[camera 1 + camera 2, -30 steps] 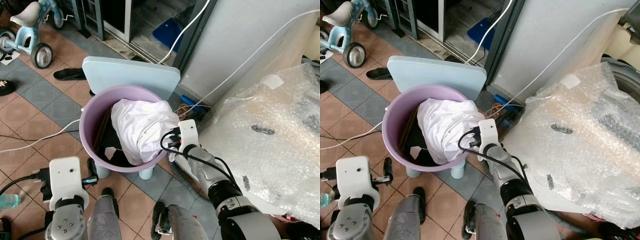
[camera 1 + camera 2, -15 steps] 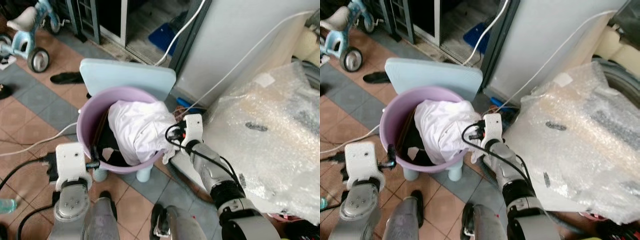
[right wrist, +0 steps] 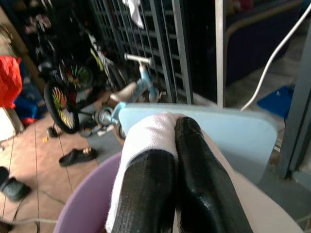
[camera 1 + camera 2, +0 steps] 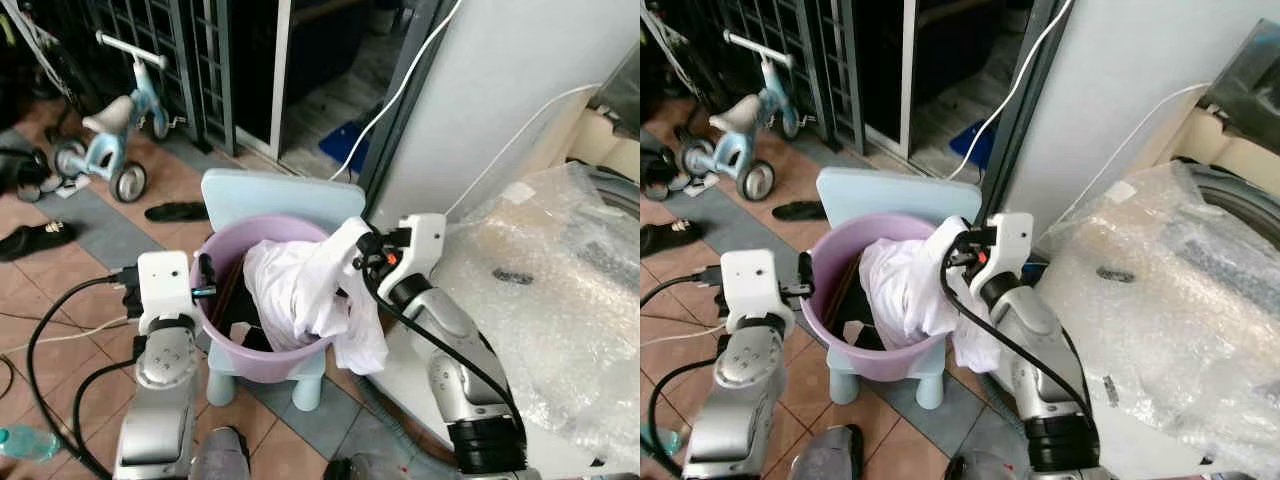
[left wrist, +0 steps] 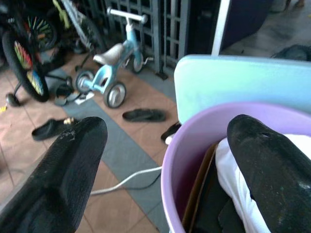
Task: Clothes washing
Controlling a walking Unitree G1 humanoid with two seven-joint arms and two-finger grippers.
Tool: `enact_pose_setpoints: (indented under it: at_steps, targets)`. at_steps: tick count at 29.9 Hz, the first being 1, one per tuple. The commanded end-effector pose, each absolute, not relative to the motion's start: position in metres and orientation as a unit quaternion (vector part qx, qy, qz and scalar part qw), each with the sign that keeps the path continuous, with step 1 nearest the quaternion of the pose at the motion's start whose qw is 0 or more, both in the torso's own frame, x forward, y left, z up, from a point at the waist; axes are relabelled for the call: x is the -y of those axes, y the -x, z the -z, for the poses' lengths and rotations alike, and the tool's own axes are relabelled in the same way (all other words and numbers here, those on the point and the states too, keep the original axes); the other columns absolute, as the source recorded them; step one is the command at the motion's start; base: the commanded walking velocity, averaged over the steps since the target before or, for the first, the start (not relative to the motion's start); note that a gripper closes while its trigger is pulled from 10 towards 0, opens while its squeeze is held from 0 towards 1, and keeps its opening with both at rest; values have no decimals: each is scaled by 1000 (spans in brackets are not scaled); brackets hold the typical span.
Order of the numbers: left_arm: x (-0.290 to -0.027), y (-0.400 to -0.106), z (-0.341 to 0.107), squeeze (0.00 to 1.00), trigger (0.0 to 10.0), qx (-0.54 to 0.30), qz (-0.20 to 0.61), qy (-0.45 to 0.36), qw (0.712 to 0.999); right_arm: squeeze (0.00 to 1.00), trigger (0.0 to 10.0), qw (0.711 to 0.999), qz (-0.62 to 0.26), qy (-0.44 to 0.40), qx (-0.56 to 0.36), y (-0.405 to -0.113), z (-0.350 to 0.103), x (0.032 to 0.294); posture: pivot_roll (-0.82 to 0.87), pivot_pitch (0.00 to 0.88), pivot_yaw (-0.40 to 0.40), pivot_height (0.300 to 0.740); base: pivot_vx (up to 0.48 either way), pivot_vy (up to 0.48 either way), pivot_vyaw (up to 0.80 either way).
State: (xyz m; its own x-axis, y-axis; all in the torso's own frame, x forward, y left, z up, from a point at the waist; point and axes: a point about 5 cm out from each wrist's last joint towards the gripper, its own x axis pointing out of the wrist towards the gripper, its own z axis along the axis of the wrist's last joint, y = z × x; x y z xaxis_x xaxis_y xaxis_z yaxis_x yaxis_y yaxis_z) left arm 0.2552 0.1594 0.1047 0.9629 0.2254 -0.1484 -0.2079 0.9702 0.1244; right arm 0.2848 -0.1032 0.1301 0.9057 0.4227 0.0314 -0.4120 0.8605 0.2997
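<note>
White garment (image 4: 300,290) clamped in the right pincer (image 3: 172,145), hanging down over the purple tub (image 4: 215,330).
Left wrist view shows the left pincer (image 5: 167,145), fingers apart, straddling the tub's rim.

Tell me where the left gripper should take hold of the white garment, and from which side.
Grip the bunched fold of the white garment still resting inside the purple tub, coming from above. The right gripper already pinches its upper corner, and the left gripper, fingers open, straddles the tub's rim just beside that fold.
</note>
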Motion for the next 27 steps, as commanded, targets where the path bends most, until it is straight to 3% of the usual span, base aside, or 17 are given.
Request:
enact_pose_setpoints:
  at_steps: [1,9,27]
  targets:
    - [-153,-263,-107,0,10000,-70,-95,-51,992,0,9843,965,-209,-161,-8,-279,-137,111,-9,0,-57,740,0,0,-800]
    - [-147,-284,-110,0,10000,-46,-64,-55,995,0,10000,974,-173,-145,9,-290,-148,118,-36,0,-21,740,0,0,-780]
    - [-148,-280,-99,0,10000,-50,-67,-54,995,0,10000,979,-172,-105,19,-296,-150,118,-27,0,-33,740,0,0,-723]
